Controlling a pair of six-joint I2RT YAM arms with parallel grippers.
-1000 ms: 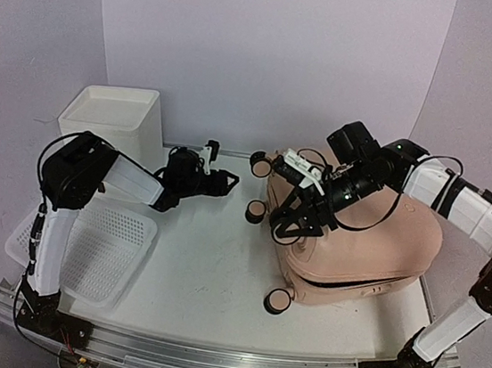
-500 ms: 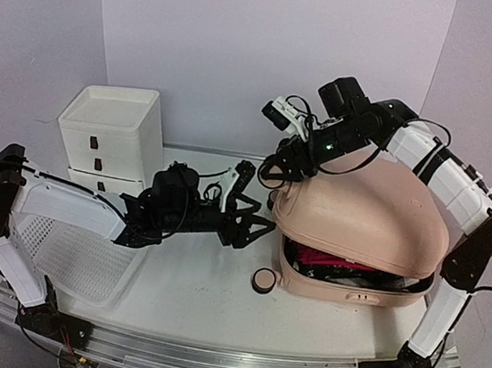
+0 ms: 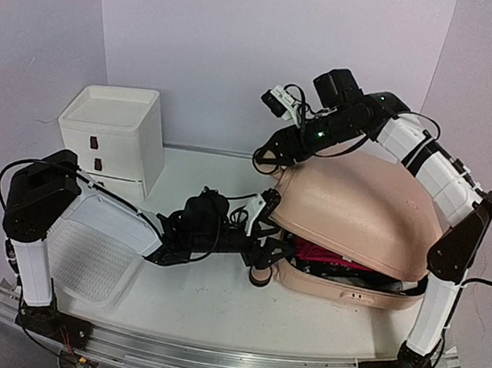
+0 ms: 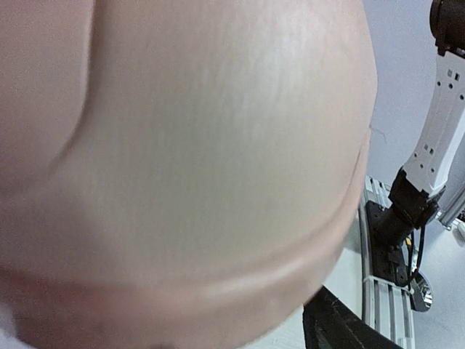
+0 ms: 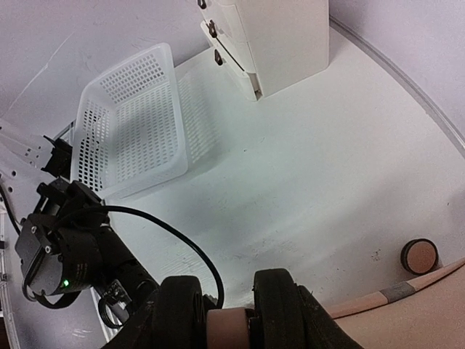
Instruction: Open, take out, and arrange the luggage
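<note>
Two arms at the luggage, lid lifted.

Largest first: the luggage [image 3: 360, 207] lies at 3 o'clock on the table [image 3: 200, 300]. Its pink lid was nearly flat a second ago and now tilts up along the 9 o'clock edge, with red fabric [image 3: 323, 254] showing in the gap. My right arm arches high over the shell from 3 o'clock, and my right gripper [image 3: 272, 156] is clamped on a caster wheel [image 5: 227, 323] at the lid's 10 o'clock corner. My left arm, which was folded back near the drawer unit [image 3: 113, 136] a second ago, now stretches low across the table towards 3 o'clock. My left gripper [image 3: 264, 238] stands spread wide at the case's mouth, gripping nothing, with pale shell filling its camera. Smallest, a second wheel [image 3: 259, 277] sits at that gripper's 6 o'clock.
</note>
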